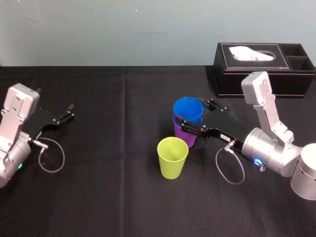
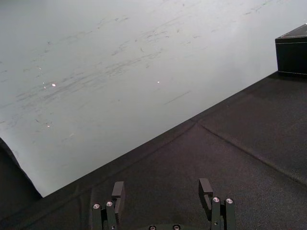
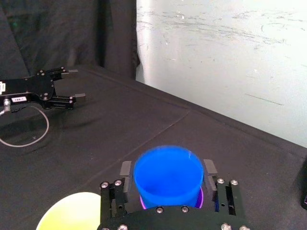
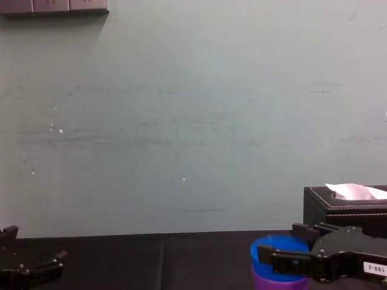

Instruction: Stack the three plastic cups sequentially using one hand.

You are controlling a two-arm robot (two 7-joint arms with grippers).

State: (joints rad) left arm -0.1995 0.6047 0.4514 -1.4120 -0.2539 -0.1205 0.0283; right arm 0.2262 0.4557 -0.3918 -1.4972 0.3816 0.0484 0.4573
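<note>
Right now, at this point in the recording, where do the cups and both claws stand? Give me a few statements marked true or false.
1. The blue cup sits nested in the purple cup. True.
2. The yellow-green cup is stacked on top of the blue cup. False: it stands alone on the table, in front of the pair, nearer the robot.
3. The right claw reaches around the nested blue and purple pair. True.
4. The left claw holds a cup. False: it is open and empty at the table's left side, far from all three cups.
5. The tissue box stands at the back right of the table. True.
</note>
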